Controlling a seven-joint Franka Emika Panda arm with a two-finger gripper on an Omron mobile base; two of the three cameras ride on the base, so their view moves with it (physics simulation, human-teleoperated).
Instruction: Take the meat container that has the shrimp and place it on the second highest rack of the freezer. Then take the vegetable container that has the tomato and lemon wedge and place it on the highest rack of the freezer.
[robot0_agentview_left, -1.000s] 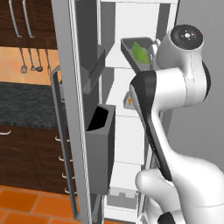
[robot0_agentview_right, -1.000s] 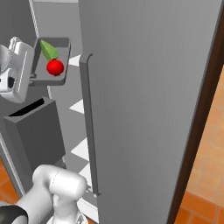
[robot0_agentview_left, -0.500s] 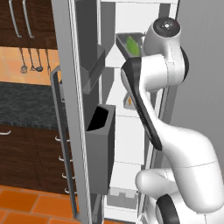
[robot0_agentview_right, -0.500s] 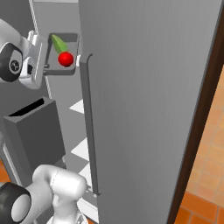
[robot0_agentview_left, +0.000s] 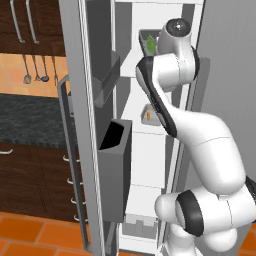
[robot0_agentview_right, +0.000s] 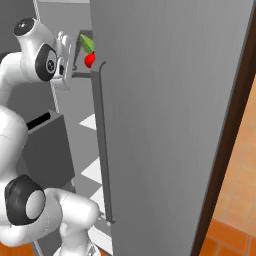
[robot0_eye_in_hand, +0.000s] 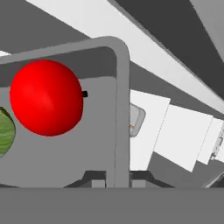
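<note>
Arm (robot0_agentview_left: 195, 135) raised high, tool (robot0_eye_in_hand: 117, 177) clamping container rim (robot0_eye_in_hand: 122, 109), inside freezer (robot0_agentview_left: 145, 165)

lemon wedge (robot0_eye_in_hand: 3, 133) cut by left edge, vegetable container (robot0_agentview_left: 147, 36) mostly behind arm

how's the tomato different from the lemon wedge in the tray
The tomato is a glossy red ball with a dark stem spot; the lemon wedge is green, flatter and pointed. In the hand view the tomato shows whole, while the lemon wedge is cut off at the left edge. In the right base view the wedge sits above the tomato. Both lie in the same grey tray at the freezer's top.
</note>
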